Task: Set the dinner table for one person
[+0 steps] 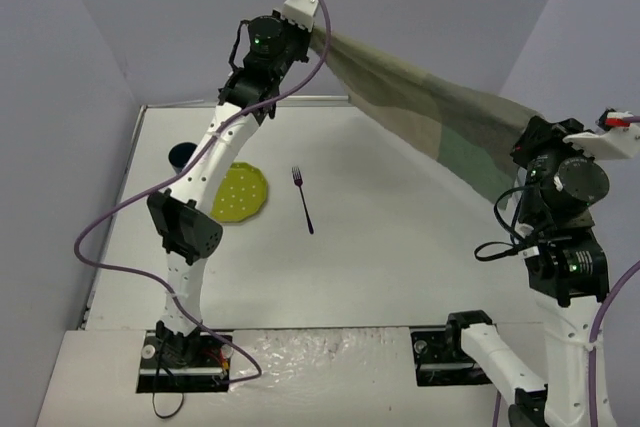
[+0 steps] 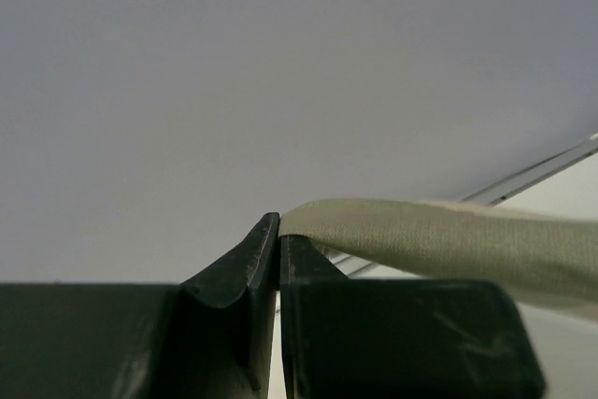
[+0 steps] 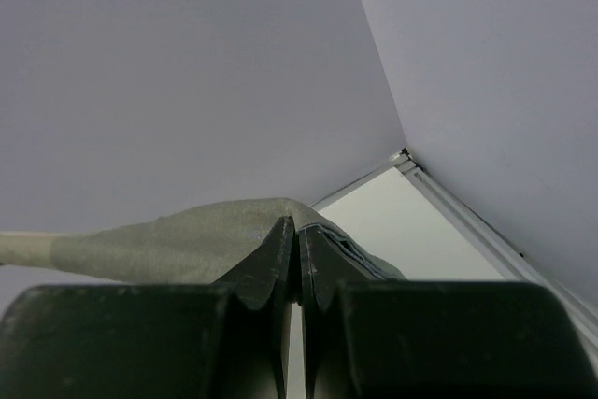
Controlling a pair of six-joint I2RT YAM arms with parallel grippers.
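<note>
I'm running this rig in a robotics lab test cell. Plain lavender-grey walls box in the white counter along its far, left and right edges and meet its thin metal edging. 2 white arms, the left arm and the right arm, are bolted onto black plates at the near edge. Purple cables hang loose.

We see no words, numbers, labels or signs that we can read in any of the three views (we looked in every corner).
</note>
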